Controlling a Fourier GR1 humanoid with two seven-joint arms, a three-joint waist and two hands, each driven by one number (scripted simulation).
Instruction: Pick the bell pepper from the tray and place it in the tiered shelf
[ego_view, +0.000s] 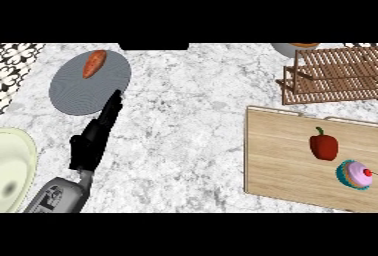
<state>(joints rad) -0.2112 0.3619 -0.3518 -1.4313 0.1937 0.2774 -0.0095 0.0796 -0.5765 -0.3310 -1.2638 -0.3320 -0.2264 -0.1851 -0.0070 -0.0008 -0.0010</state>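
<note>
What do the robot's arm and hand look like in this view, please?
Only the left arm shows: a grey forearm with dark markings on its casing, narrowing to a slim wrist, then a black left hand with long, slender black fingers. No cables are visible.

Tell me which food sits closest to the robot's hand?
The sweet potato on the grey plate. The left hand has straight fingers reaching the plate's edge, while the pepper and cupcake lie far right on the tray.

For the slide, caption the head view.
Bell pepper on tray beside cupcake; left hand open; shelf beyond.
</note>
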